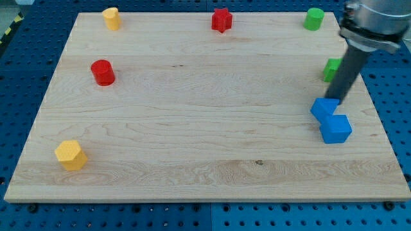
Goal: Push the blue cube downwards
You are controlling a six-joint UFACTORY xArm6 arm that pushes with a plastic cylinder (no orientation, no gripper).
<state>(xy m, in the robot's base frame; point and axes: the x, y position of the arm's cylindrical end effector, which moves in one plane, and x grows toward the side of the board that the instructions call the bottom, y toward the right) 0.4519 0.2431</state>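
The blue cube (pixel 336 128) lies near the board's right edge, touching a second blue block (pixel 323 108) at its upper left. My tip (pixel 338 101) is at the upper right edge of that second blue block, just above the blue cube. The dark rod slants up to the view's top right corner.
The wooden board (pixel 192 128) also holds a green block (pixel 332 68) partly behind the rod, a green cylinder (pixel 314 18), a red star-shaped block (pixel 221 20), a red cylinder (pixel 103 72), a yellow block (pixel 112 18) and a yellow hexagonal block (pixel 70 154).
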